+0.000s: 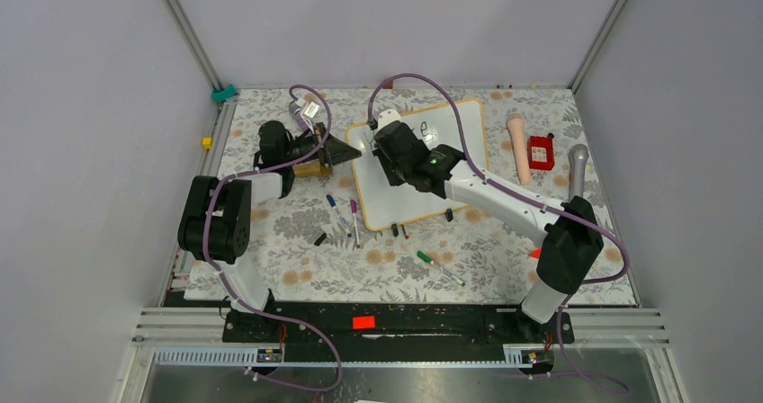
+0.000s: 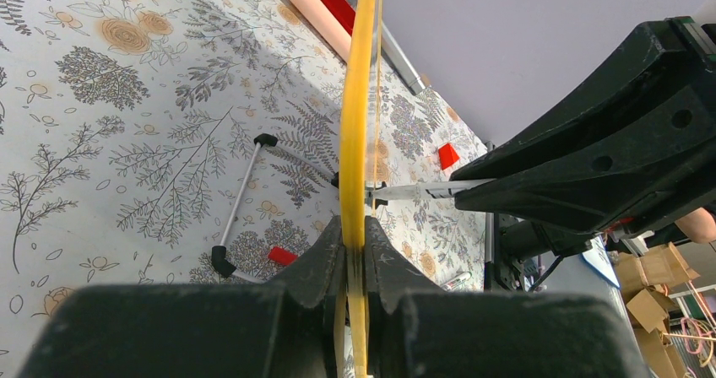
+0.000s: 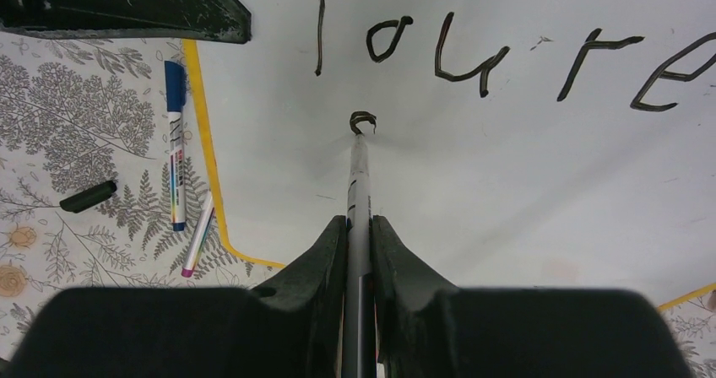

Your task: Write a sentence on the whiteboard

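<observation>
1. The whiteboard point(image 1: 409, 207) is held up above mid-bench point(image 1: 297, 228), beneath the right fingers point(image 3: 336, 241). Its yellow edge runs between the left fingers point(image 2: 325, 247).
2. Left fingers: pinched tight on that edge.
3. Right fingers: narrow, clamping a marker point(image 3: 359, 171). Its tip touches a small stroke below the sentence point(image 3: 507, 53), which reads "You're".

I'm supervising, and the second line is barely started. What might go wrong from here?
1. The left jaws grip the whiteboard only by its thin frame; marker pressure might shift it and skew the sentence.
2. The marker might slip in the right jaws, breaking the stroke.
</observation>
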`<state>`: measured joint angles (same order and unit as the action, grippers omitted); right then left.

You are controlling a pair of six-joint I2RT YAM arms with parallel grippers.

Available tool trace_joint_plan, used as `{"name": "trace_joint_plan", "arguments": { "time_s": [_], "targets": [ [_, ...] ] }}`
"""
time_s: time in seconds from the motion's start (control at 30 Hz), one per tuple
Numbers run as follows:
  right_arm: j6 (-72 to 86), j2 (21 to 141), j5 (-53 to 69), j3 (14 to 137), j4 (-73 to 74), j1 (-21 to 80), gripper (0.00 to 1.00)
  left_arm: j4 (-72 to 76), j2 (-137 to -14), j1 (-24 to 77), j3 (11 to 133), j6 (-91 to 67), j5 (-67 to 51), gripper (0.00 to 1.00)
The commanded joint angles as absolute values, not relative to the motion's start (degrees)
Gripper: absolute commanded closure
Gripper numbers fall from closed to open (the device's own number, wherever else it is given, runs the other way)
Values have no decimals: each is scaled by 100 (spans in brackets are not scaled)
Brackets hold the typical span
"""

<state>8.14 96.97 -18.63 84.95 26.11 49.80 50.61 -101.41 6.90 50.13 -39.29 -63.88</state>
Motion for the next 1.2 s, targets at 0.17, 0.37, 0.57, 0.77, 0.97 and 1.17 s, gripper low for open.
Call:
{"name": "trace_joint_plan", "arguments": {
  "time_s": [0.17, 0.37, 0.57, 0.77, 0.97, 1.17],
  "targets": [
    [771, 9788, -2332, 8703, 2707, 4951, 100, 5261, -9914, 709, 5027, -3520, -6540, 98],
    [789, 9846, -2219, 8862, 2668, 4883, 100, 5222, -9897, 706, 5027, -3491, -6537, 98],
    [770, 9835, -2158, 8878, 2557, 4871, 100, 5188, -9875, 717, 5010, -3474, -6524, 98],
    [764, 9866, -2153, 8969, 2558, 4826, 100, 5168, -9862, 719, 5009, -3463, -6507, 98],
    [789, 9844, -2106, 8968, 2551, 4813, 100, 5153, -9853, 729, 5010, -3442, -6504, 98],
    [831, 9745, -2053, 8656, 2570, 4808, 100, 5133, -9874, 729, 5049, -3448, -6499, 98]
  ]
}}
